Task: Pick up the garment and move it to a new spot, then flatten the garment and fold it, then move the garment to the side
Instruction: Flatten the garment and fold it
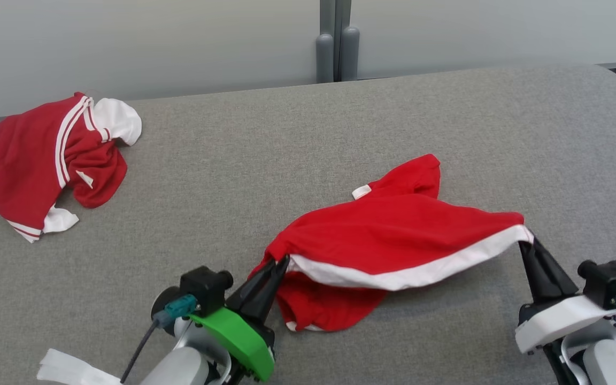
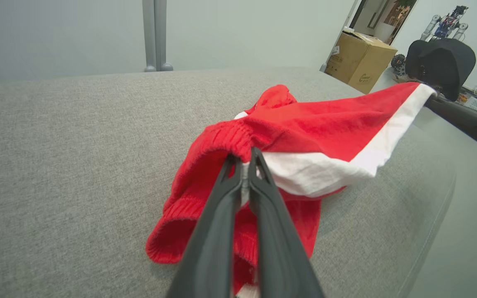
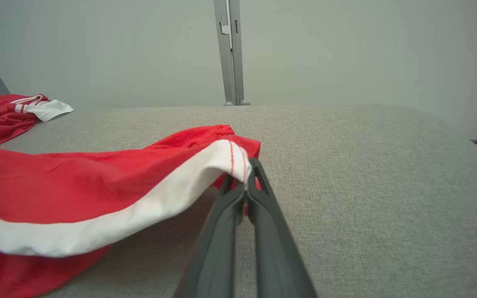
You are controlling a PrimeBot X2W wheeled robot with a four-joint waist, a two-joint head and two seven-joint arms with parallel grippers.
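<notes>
The garment (image 1: pixel 393 235) is red cloth with a white band, stretched between my two grippers just above the grey table (image 1: pixel 286 149). My left gripper (image 1: pixel 282 261) is shut on its left end, beside the ribbed red waistband (image 2: pixel 222 140). My right gripper (image 1: pixel 527 243) is shut on the right corner of the white band (image 3: pixel 205 174). The lower part of the garment (image 2: pixel 205 215) sags onto the table. In the left wrist view my gripper (image 2: pixel 244 159) pinches the cloth; in the right wrist view my gripper (image 3: pixel 244 176) does the same.
A second red and white garment (image 1: pixel 51 160) lies crumpled at the table's far left, also seen as a red heap (image 3: pixel 10 116). A grey post (image 1: pixel 337 48) stands behind the table. A cardboard box (image 2: pixel 360 60) sits beyond the table's right end.
</notes>
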